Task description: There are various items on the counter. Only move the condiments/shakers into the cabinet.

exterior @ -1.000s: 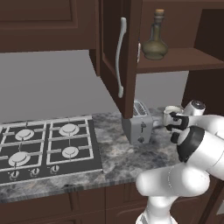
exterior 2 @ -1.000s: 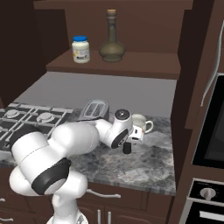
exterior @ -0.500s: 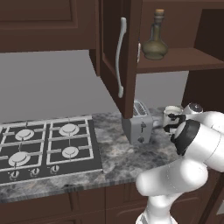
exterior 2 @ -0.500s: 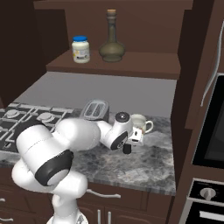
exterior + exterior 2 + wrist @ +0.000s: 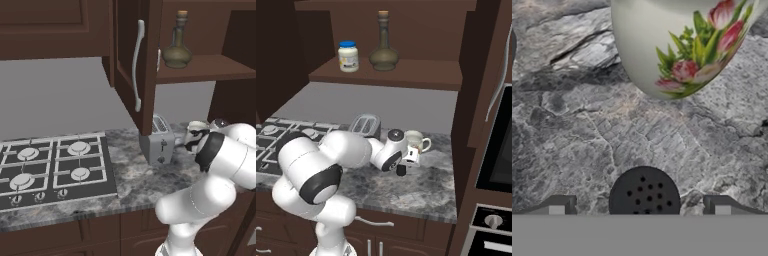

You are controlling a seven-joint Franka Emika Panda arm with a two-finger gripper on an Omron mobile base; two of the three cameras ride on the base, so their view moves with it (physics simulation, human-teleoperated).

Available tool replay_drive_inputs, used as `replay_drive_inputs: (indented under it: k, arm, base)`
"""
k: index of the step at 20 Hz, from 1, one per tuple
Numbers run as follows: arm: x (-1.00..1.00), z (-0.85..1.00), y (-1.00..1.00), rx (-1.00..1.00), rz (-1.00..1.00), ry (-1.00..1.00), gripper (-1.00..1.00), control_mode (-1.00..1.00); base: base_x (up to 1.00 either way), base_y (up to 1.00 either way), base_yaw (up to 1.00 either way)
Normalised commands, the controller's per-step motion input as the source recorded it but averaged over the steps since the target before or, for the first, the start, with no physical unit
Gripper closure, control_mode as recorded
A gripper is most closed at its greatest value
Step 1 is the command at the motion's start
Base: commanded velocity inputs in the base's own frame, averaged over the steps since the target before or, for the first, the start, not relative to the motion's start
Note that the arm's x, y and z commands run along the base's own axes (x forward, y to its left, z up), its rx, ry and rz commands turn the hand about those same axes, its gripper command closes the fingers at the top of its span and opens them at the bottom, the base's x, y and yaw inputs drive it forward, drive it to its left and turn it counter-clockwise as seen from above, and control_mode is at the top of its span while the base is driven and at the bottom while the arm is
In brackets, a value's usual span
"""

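Observation:
The olive-brown bottle [image 5: 383,50] [image 5: 177,47] and the blue-lidded jar [image 5: 348,56] stand on the shelf of the open cabinet [image 5: 421,72]. On the counter [image 5: 426,190], the tiny black shaker [image 5: 401,170] [image 5: 644,192] stands upright just in front of the cream flowered mug [image 5: 416,141] [image 5: 682,45]. My gripper [image 5: 405,164] [image 5: 639,206] is low over the counter and open. Its fingertips [image 5: 557,205] stand one on each side of the shaker, apart from it.
The silver toaster [image 5: 366,126] [image 5: 160,142] stands left of the mug. The open cabinet door [image 5: 132,60] with its silver handle hangs above the toaster. The black hob [image 5: 50,170] lies to the left, and an oven front [image 5: 496,145] rises at the right.
The arm's elbow has swung a little. The hand stays low at the black shaker with its jaws just as wide; nothing on the counter or shelf has moved.

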Motion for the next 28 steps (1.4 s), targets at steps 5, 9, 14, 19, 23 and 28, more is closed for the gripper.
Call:
replay_drive_inputs:
  k: [5, 9, 14, 19, 23, 28]
  arm:
    - [0.03, -0.02, 0.0, 0.0, 0.0, -0.01, 1.0, -1.0]
    - [-0.02, 0.02, 0.0, 0.0, 0.0, 0.0, 1.0, -1.0]
    - [-0.25, 0.57, -0.03, 0.0, -0.04, -0.05, 1.0, -1.0]
    - [-0.53, 1.0, -0.13, 0.0, -0.16, -0.11, 1.0, -1.0]
    - [-0.66, 1.0, -0.09, 0.0, -0.14, -0.09, 1.0, -1.0]
    - [-0.71, 1.0, -0.15, 0.0, -0.06, -0.2, 1.0, -1.0]
  base:
    - [0.0, 0.0, 0.0]
    - [0.0, 0.0, 0.0]
    - [0.0, 0.0, 0.0]
    - [0.0, 0.0, 0.0]
    - [0.0, 0.0, 0.0]
    - [0.0, 0.0, 0.0]
